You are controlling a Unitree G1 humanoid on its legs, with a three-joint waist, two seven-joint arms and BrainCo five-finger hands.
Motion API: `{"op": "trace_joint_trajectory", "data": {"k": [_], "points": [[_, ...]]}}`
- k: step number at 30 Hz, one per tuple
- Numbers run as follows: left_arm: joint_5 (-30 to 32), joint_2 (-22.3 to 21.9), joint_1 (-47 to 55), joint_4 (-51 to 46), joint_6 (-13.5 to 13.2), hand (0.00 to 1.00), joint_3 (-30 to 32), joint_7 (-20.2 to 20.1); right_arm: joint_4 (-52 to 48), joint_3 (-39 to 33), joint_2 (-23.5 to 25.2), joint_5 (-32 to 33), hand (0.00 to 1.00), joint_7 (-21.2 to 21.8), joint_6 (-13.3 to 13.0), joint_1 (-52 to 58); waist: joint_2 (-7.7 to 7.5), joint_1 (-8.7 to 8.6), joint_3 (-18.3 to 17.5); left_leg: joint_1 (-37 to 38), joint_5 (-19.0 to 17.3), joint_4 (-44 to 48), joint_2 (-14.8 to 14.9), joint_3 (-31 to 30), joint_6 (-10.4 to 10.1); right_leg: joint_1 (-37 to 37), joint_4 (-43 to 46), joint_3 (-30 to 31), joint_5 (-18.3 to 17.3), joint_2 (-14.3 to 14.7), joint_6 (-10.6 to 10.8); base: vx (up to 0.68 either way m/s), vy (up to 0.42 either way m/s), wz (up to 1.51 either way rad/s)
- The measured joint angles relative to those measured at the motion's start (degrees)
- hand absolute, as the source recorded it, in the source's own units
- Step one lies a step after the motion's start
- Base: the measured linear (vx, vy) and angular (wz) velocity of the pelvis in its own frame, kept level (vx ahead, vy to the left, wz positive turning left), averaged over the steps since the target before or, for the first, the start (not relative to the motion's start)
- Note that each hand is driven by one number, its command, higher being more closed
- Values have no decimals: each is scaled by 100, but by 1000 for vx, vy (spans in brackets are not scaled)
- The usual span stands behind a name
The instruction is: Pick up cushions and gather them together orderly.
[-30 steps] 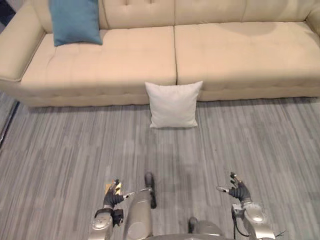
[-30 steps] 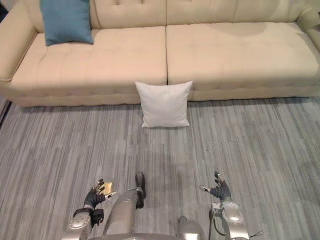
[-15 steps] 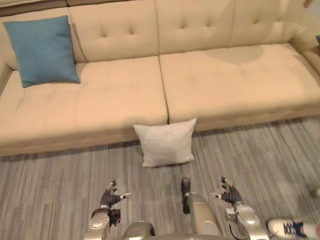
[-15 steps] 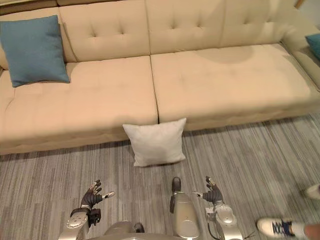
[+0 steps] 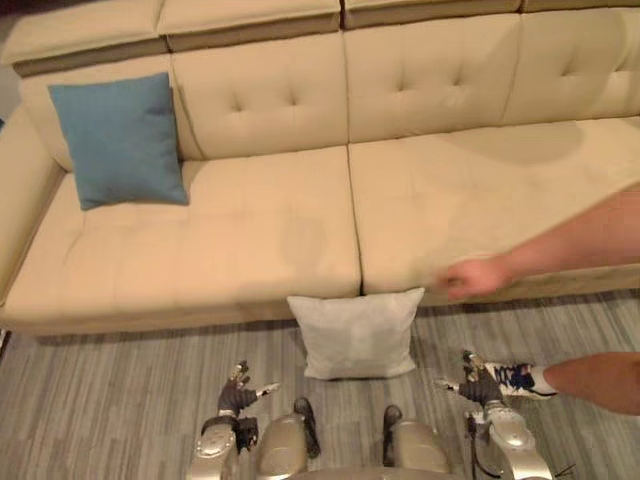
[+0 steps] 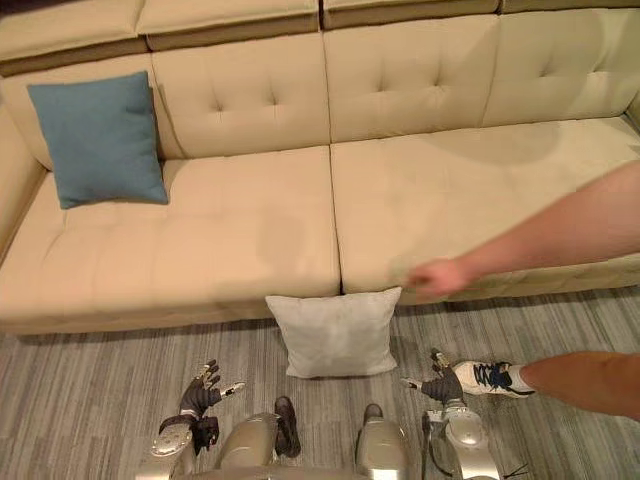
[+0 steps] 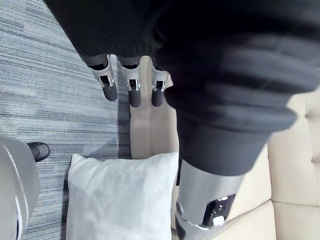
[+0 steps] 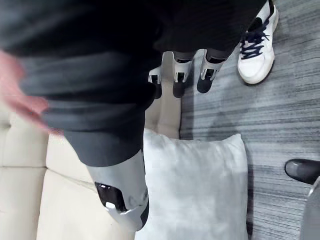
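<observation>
Left eye view: cushion (image 5: pixel 358 335) between left robot hand (image 5: pixel 238 397), right robot hand (image 5: pixel 480 382), both spread.

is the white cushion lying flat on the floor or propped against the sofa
Propped: the white cushion stands on its lower edge on the floor, its top edge leaning on the front of the sofa.

Both arms are held low and close in, forearms reaching forward side by side. The left hand (image 5: pixel 238 398) is raised at the wrist, its fingers (image 7: pixel 131 90) straight and loosely spread, thumb pointing inward. The right hand (image 5: pixel 479 384) mirrors it, fingers (image 8: pixel 179 80) straight in a row, thumb turned in towards the other hand.
</observation>
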Motion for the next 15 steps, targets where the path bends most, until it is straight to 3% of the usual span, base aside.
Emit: {"op": "trace_joint_trajectory", "data": {"k": [3, 6, 15], "points": [[-158, 238, -602, 58, 0, 0, -4, 216, 289, 143, 7, 0, 0, -177, 4, -735, -26, 53, 456, -745, -119, 570, 32, 49, 177, -775, 630, 122, -112, -80, 21, -71, 59, -5], [-320, 312, -1159, 97, -59, 0, -5, 368, 264, 291, 6, 11, 0, -346, 3, -1313, -34, 65, 776, -1422, -284, 1110, 171, 67, 229, -1477, 1145, 202, -209, -84, 6, -182, 17, -6], [-719, 154, -3248, -60, -135, 0, -65, 780, 215, 740, 206, 256, 0, -853, 5, -3348, -91, 199, 1265, -4040, -450, 2462, 621, 61, 378, -4120, 2371, 380, -214, 60, -52, -110, -6, -13]]}}
